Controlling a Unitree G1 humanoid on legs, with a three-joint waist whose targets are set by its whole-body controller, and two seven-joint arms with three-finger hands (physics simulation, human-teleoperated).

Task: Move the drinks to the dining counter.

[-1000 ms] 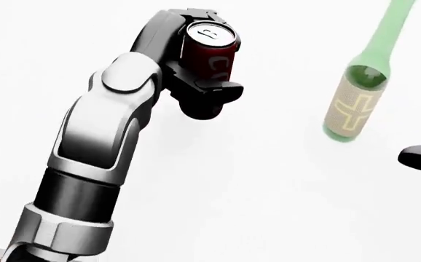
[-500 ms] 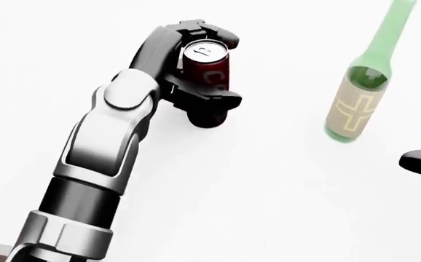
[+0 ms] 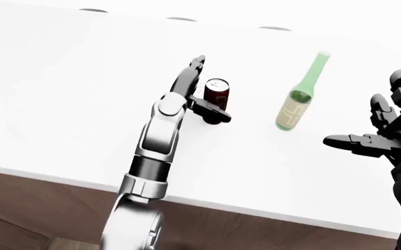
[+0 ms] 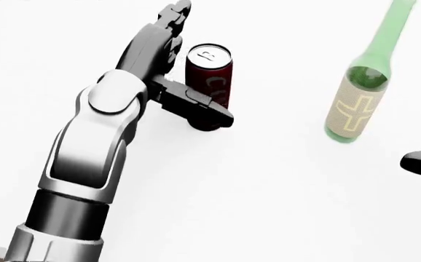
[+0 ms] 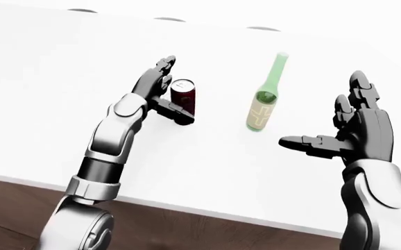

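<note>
The left hand (image 4: 172, 65) has spread its fingers off the one dark red can (image 4: 209, 77), whose lettering is only partly readable, leaving it upright on the white counter (image 3: 68, 94) left of the single green bottle (image 4: 361, 95) with a tan cross-marked label, while the right hand (image 5: 357, 130) hovers wide.

Can (image 4: 209, 76): pale lettering on the dark red side, just beside the left hand's thumb (image 4: 196, 108); only "C" reads clearly.
Bottle (image 4: 358, 101): tan label bearing a pale cross-shaped mark, no readable words.
</note>
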